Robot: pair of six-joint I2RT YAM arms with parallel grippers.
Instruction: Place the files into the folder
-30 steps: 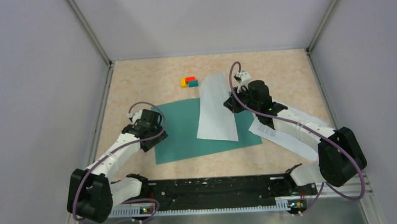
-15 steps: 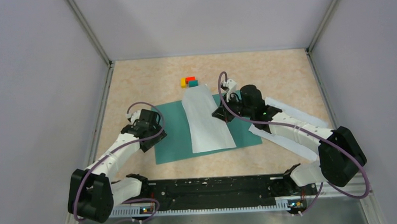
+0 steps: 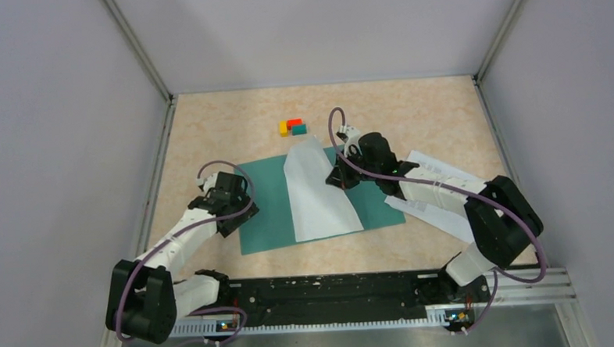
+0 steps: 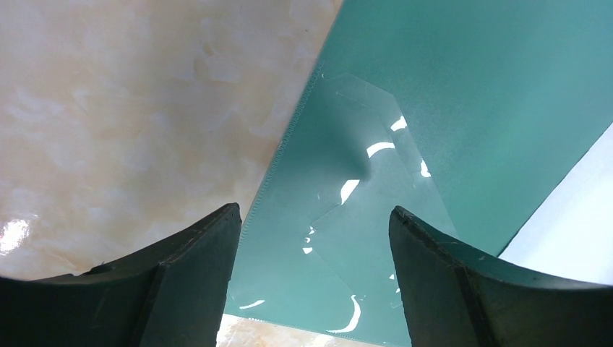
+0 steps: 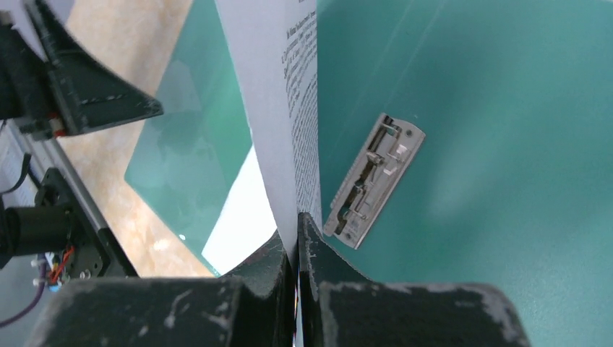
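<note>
The teal-green folder lies open and flat mid-table. My right gripper is shut on the edge of a white printed sheet and holds it bowed over the folder's middle. The right wrist view shows the sheet pinched between the shut jaws, next to the folder's metal clip. More white sheets lie on the table right of the folder, partly under my right arm. My left gripper is open and empty over the folder's left edge.
Small orange, red and teal blocks sit behind the folder. Metal rails and grey walls close the table on the left, right and back. The black arm base rail runs along the near edge.
My right gripper has moved left with the sheet, carrying it from the folder's right part to over its middle. The sheet now bows lower. The left arm has not moved.
</note>
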